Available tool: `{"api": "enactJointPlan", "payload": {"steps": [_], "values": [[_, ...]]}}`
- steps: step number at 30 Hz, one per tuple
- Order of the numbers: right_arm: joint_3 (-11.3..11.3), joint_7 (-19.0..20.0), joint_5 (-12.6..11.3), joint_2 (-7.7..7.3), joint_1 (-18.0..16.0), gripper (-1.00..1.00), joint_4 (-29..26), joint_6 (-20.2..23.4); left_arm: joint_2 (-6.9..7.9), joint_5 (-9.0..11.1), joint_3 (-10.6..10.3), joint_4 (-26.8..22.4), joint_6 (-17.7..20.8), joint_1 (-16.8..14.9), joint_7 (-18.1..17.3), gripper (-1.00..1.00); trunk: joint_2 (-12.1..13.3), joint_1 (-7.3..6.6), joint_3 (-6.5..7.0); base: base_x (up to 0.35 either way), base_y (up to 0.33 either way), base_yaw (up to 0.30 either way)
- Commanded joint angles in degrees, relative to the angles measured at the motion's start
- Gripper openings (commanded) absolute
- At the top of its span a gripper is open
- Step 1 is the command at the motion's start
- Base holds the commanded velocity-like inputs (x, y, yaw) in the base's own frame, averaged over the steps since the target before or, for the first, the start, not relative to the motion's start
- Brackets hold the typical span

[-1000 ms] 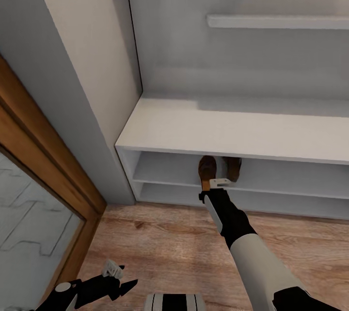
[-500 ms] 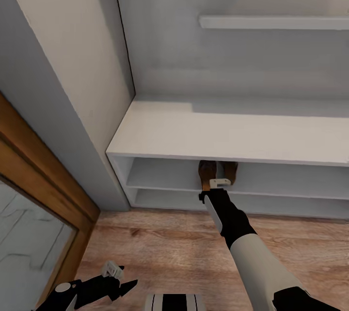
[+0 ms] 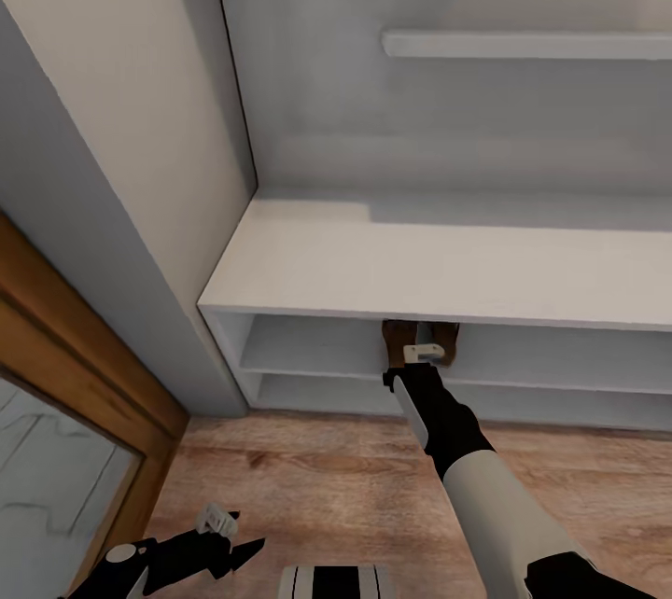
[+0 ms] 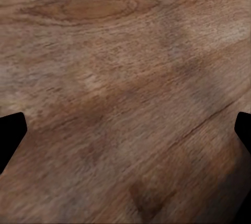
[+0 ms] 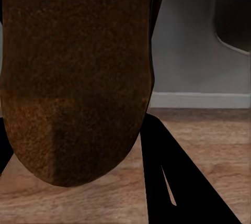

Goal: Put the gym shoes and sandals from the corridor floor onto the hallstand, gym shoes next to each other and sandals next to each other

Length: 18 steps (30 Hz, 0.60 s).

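The right gripper [image 3: 422, 349] is holding a sandal [image 3: 399, 338] tight inside the rack [image 3: 308, 263] at 12 o'clock, and letting go comes next.

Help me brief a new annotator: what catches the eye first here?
The right arm stretched into the hallstand, its right gripper pushing a brown sandal onto the upper open shelf. Up close, the sandal's sole looms in the right wrist view. The left gripper hangs low over the wood floor.
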Motion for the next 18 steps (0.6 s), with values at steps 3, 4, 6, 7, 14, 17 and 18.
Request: {"api": "enactJointPlan", "payload": {"steps": [3, 4, 6, 7, 14, 17, 18], "values": [[0.1, -0.52, -0.56, 0.0, -0.03, -1.0, -0.06, 0.18, 0.04, -0.21, 0.01, 0.02, -0.38, -0.04, -0.11, 1.0, -0.02, 0.01, -0.04, 0.07, 0.0, 0.0], [0.08, -0.52, -0.56, 0.0, -0.03, -1.0, -0.06, 0.18, 0.05, -0.2, 0.01, 0.03, -0.38, -0.05, -0.11, 1.0, -0.02, 0.01, -0.04, 0.027, 0.0, 0.0], [0.12, -0.52, -0.56, 0.0, -0.03, -1.0, -0.06, 0.18, 0.06, -0.2, 0.01, 0.02, -0.38, -0.06, -0.11, 1.0, -0.02, 0.01, -0.04, 0.011, 0.0, 0.0], [0.11, -0.52, -0.56, 0.0, -0.03, -1.0, -0.06, 0.18, 0.07, -0.18, 0.01, 0.02, -0.38, -0.06, -0.11, 1.0, -0.02, 0.01, -0.04, 0.006, 0.0, 0.0], [0.08, -0.52, -0.56, 0.0, -0.03, -1.0, -0.06, 0.18, 0.04, -0.15, 0.01, 0.01, -0.38, -0.06, -0.11, 1.0, -0.02, 0.01, -0.04, 0.079, 0.0, 0.0], [0.08, -0.52, -0.56, 0.0, -0.03, -1.0, -0.06, 0.18, 0.06, -0.14, 0.05, 0.01, -0.44, -0.06, -0.11, 1.0, -0.02, 0.01, -0.04, 0.178, 0.0, 0.0], [0.07, -0.52, -0.56, 0.0, -0.03, -1.0, -0.06, 0.18, 0.07, -0.13, 0.07, 0.02, -0.45, -0.06, -0.11, 1.0, -0.02, 0.01, -0.04, 0.089, 0.0, 0.0]]}}
